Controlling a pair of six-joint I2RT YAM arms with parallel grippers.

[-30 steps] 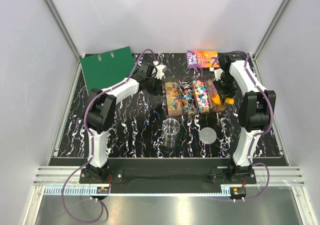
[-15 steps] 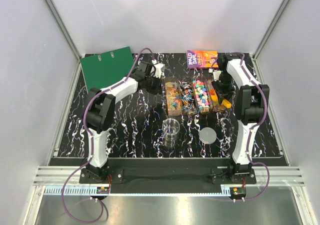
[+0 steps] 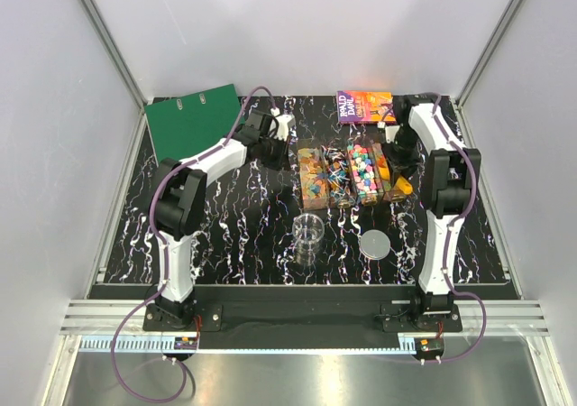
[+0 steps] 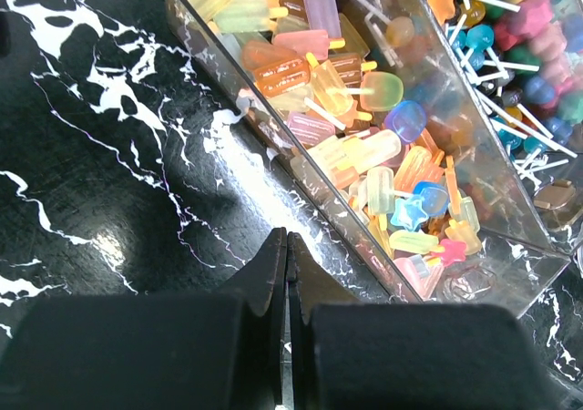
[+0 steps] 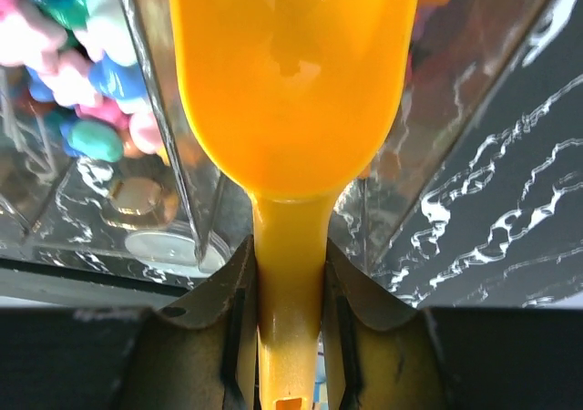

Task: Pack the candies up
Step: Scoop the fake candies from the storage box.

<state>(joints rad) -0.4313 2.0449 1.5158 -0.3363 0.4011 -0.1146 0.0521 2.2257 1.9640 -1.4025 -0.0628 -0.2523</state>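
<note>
Left fingers meet over black marbled table, grey walls.

You see a black, white-veined bench, a green binder at ten o'clock, pastel multicoloured candies and an orange-yellow scoop.

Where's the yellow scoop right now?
The scoop is clamped by its handle in the right gripper, at the right end of the clear candy trays.

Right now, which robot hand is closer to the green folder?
Left. The left gripper, shut, sits just right of the green folder, beside the candy trays. The right gripper, holding the yellow scoop, is over the rightmost tray.
</note>
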